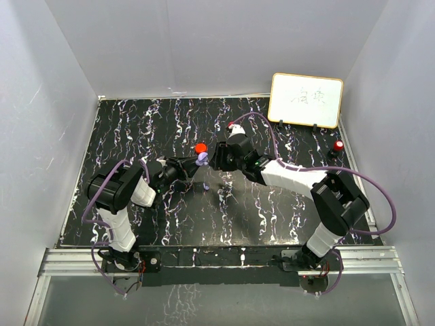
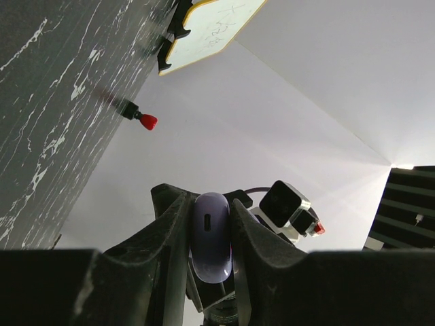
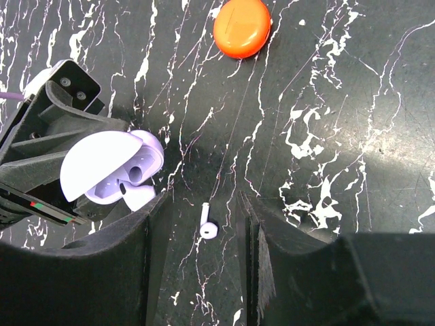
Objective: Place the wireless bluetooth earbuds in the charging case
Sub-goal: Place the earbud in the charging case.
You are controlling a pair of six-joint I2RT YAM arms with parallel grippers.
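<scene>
My left gripper (image 2: 209,202) is shut on the purple charging case (image 2: 211,238), held off the table. In the right wrist view the case (image 3: 112,170) has its lid swung open, with one pale earbud (image 3: 139,197) sitting at its lower socket and the other socket empty. A second pale purple earbud (image 3: 207,226) lies loose on the black marbled table. My right gripper (image 3: 202,204) hovers over it, open, the earbud showing in the gap between the fingers, untouched. From above, both grippers meet near the case (image 1: 202,160) at mid-table.
A round orange-red case (image 3: 242,27) lies shut on the table just beyond the grippers (image 1: 200,147). A whiteboard (image 1: 306,100) stands at the back right, with a small red-capped object (image 1: 338,146) near the right edge. White walls enclose the table.
</scene>
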